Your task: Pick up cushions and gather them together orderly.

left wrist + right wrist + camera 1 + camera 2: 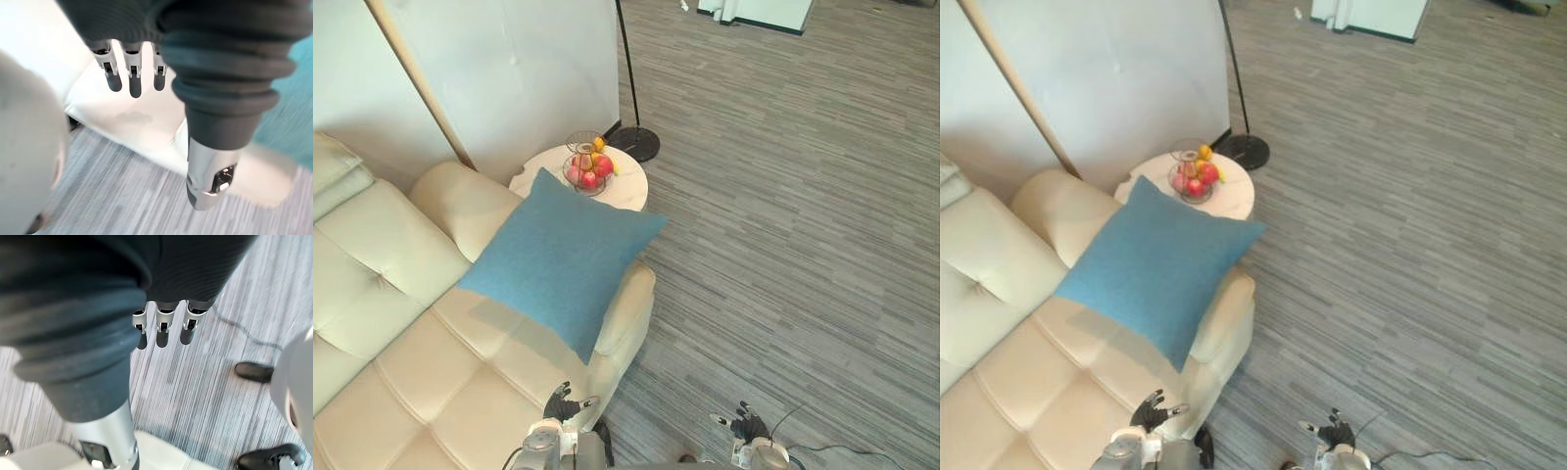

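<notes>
A blue square cushion (pixel 560 259) leans on the cream sofa's armrest (pixel 626 294), one corner pointing up toward the side table. Its teal edge (pixel 293 107) also appears in the left wrist view. My left hand (pixel 565 405) hangs low at the sofa's front corner, fingers (pixel 133 78) straight and holding nothing. Over the carpet to the right, my right hand (pixel 745 424) is open too, with its fingers (pixel 164 325) pointing down at the floor. Both hands are well below the cushion and apart from it.
A cream leather sofa (pixel 401 323) takes up the left side. Behind the armrest stands a round white side table (pixel 625 184) with a wire fruit basket (pixel 586 166). A floor lamp's black base (pixel 634 143) rests beyond it. Grey striped carpet (pixel 793 225) lies to the right.
</notes>
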Available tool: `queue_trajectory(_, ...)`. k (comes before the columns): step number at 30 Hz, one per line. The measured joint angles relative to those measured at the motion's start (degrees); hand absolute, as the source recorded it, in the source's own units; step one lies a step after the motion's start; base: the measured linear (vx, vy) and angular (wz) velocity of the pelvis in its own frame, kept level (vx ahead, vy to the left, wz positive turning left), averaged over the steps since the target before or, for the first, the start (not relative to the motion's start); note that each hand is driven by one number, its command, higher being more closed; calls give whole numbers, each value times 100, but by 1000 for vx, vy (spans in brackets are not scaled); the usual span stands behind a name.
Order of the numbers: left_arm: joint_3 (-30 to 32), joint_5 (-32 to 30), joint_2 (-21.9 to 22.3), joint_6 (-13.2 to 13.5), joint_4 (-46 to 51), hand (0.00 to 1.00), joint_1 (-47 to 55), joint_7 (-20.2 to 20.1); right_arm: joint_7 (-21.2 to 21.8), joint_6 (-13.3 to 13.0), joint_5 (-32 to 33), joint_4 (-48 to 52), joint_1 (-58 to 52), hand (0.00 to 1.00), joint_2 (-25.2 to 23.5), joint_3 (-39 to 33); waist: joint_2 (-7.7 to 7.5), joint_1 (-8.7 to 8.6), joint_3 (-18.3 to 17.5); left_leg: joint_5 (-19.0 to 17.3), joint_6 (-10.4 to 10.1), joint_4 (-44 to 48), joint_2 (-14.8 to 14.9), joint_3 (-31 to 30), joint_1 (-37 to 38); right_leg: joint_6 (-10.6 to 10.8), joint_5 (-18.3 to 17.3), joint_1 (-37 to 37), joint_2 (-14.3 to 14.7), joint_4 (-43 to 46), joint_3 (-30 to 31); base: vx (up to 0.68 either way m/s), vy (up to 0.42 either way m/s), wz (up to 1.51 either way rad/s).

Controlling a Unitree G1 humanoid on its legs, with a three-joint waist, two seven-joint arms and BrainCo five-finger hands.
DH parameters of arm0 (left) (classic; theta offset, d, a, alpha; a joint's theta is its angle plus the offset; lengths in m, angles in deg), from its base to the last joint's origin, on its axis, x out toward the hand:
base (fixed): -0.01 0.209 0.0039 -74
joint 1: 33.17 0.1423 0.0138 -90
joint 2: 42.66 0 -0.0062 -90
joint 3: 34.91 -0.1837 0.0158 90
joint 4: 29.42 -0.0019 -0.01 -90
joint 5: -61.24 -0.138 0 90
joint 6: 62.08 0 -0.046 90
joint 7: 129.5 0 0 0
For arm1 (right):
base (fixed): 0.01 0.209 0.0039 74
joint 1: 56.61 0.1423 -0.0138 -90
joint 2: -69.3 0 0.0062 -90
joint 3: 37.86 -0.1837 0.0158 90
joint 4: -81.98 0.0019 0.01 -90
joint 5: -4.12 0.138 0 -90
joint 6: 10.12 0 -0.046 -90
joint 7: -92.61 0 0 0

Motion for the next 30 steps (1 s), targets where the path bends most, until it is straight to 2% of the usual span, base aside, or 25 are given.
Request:
queue_trajectory(1, -20, 0, -11, 11, 7, 0, 36, -8, 11, -10, -10, 21, 9, 0, 23, 26, 29, -33, -31, 0, 16, 17, -27, -117, 131, 16, -5, -229, -166, 778, 123, 69, 69, 66)
queue_trajectory(2, -34, -1, -75, 1, 4, 0, 75, -11, 18, -10, -5, 31, -7, 0, -26, 40, -55, -73, -62, -34, 42, 28, -74, -204, 215, 61, -85, -383, -280, 1264, 329, 108, 6, 82)
queue_trajectory(4, -26, 3, -231, 1, 6, 0, 122, -1, 32, -11, -5, 34, 3, 0, -84, 195, -252, -124, -106, -41, 44, 58, -115, -494, 199, -77, -259, -488, -313, 1129, 394, 148, -80, 82)
queue_trajectory(5, -1, 5, -255, -2, 5, 0, 100, 2, 35, -11, -1, 33, 4, 0, -84, 200, -255, -126, -98, -41, 17, 116, -92, -620, 174, -148, -319, -536, -293, 858, 386, 170, -139, 66)
queue_trajectory(6, -3, 4, -239, -13, 3, 0, 107, 5, 34, -13, 1, 33, 22, 0, -66, 194, -185, -135, -56, -66, -32, 150, -24, -779, 169, -133, -363, -567, -237, 543, 483, 150, -165, 66)
queue_trajectory(8, -10, 4, -185, -12, 4, 0, 120, 6, 41, -23, 11, 96, 18, 0, -11, 191, -31, -169, 7, -150, -202, 209, 158, -1135, 152, -111, -338, -639, 21, -42, 1130, 127, -246, 74)
queue_trajectory(9, -9, 4, -190, -11, 4, 0, 117, 7, 37, -23, 30, 97, 7, 0, -10, 187, -34, -183, -7, -199, -296, 218, 197, -1372, 99, -100, -296, -718, 118, -262, 1632, 102, -346, 101)
queue_trajectory(11, -12, 4, -228, -5, 1, 0, 60, 29, 39, -2, 93, 63, -30, 0, -65, 189, -199, -259, -54, -260, -574, 289, 226, -1981, -155, -2, -63, -920, 308, -665, 2957, 100, -455, 133)
queue_trajectory(12, -5, 4, -254, -4, -28, 0, 45, 36, 47, -5, 106, 26, -54, 0, -76, 188, -306, -286, -77, -297, -746, 381, 195, -2239, -263, 191, 32, -894, 337, -750, 3192, 107, -504, 128)
queue_trajectory(13, -8, 5, -158, 4, -112, 0, -3, 46, 26, -3, 117, -10, -52, 0, 14, 154, -78, -278, -151, -255, -796, 356, 378, -2641, -324, -7, -86, -915, 565, -542, 2881, 152, -452, 105)
queue_trajectory(14, -12, 5, -86, 12, -127, 0, 27, 37, 26, -1, 111, -67, -45, 0, 134, 161, 22, -259, -146, -206, -845, 242, 523, -2912, -307, -131, -238, -934, 674, -382, 2637, 174, -491, 121)
queue_trajectory(15, 0, 5, 4, 10, -227, 0, 49, 41, 24, 0, 99, -72, -14, 0, 241, 172, 147, -282, -192, 112, -1059, 28, 640, -3154, -303, -282, -412, -880, 746, -184, 2297, 162, -433, 98)
queue_trajectory(16, -2, 5, 19, 14, -220, 0, 53, 41, 23, 2, 98, -77, -26, 0, 251, 172, 156, -285, -201, 204, -1058, -37, 666, -3186, -302, -313, -436, -874, 757, -147, 2212, 93, -347, 111)
queue_trajectory(17, -1, 6, 33, 23, -209, 0, 60, 43, 30, 0, 95, -76, -54, 0, 236, 174, 185, -287, -203, 465, -1054, -161, 734, -3198, -340, -372, -468, -783, 774, -160, 1948, 72, -304, 82)
queue_trajectory(18, -5, 7, 32, 22, -213, 0, 60, 43, 32, -3, 95, -74, -43, 0, 204, 170, 183, -312, -213, 659, -1009, -244, 777, -3120, -413, -398, -453, -732, 762, -216, 1740, 46, -196, 101)
queue_trajectory(19, -19, 4, 38, 23, -213, 0, 39, 37, 33, -3, 95, -74, -36, 0, 185, 163, 157, -347, -210, 838, -869, -335, 847, -2859, -454, -465, -413, -665, 731, -336, 1526, 21, -205, 101)
queue_trajectory(21, -71, 0, 43, 24, -210, 0, -41, 14, 29, -5, 96, -72, -7, 0, 161, 164, 150, -351, -212, 715, -582, 134, 929, -1522, -771, -617, -322, -537, 699, -621, 1073, 14, -151, 100)
queue_trajectory(24, -190, -1, 28, 24, -211, 0, -18, 3, 25, -3, 105, -71, -33, 0, 159, 165, 138, -441, -207, 696, -532, 34, 891, -373, -741, -634, -310, -357, 617, -731, 641, 16, -52, 85)
queue_trajectory(26, -249, -12, -30, 24, -210, 0, 3, -2, 30, 1, 106, -67, -96, 0, 147, 174, 77, -424, -247, 912, -533, -341, 743, -257, -554, -582, -293, -251, 511, -872, 551, -32, 61, 41)
queue_trajectory(30, -249, -124, -126, 9, -232, 0, 88, -67, 41, 0, 106, -47, -175, 0, 7, 177, -43, -448, -358, 1408, -418, -1202, 417, -256, -290, -342, -168, -82, 360, -1279, 344, -21, 87, 33)
